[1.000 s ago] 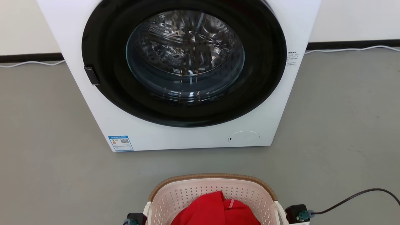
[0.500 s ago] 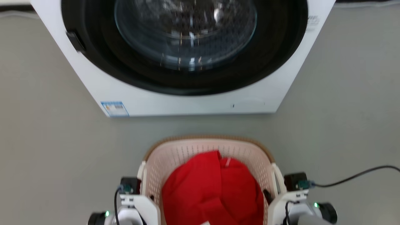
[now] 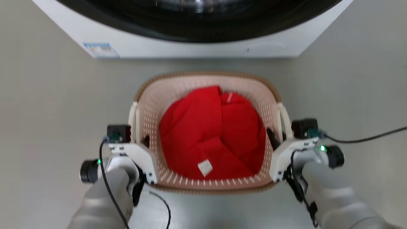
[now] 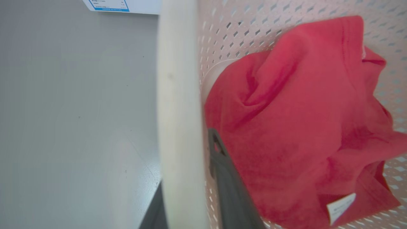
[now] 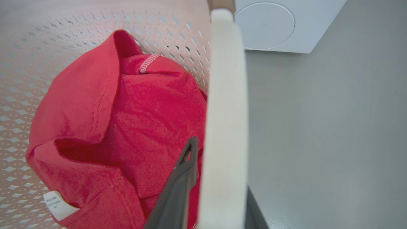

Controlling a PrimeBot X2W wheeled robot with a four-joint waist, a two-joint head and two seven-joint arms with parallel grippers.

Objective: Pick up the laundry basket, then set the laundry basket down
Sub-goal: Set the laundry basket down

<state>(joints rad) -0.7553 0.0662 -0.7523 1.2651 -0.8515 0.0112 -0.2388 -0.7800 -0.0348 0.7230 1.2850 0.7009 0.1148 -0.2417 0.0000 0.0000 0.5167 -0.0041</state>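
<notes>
The laundry basket [image 3: 178, 92] is cream-pink and perforated, with a brown woven rim, and sits in front of the washer with a red garment [image 3: 210, 133] inside. My left gripper [image 3: 141, 140] is shut on the basket's left white handle [image 4: 178, 111], one dark finger [image 4: 229, 178] inside the wall and the other outside. My right gripper [image 3: 276, 135] is shut on the right white handle [image 5: 225, 111] in the same way, its inner finger [image 5: 178, 184] resting against the garment. I cannot tell whether the basket touches the floor.
A white front-loading washer [image 3: 190, 47] with a dark round door stands just beyond the basket. A black cable [image 3: 365, 138] runs from my right wrist across the grey floor [image 3: 47, 111] to the right.
The head camera has tipped downward, so the washer slid up the picture and the whole basket and both arms came into view. Both grippers stay on the handles.
</notes>
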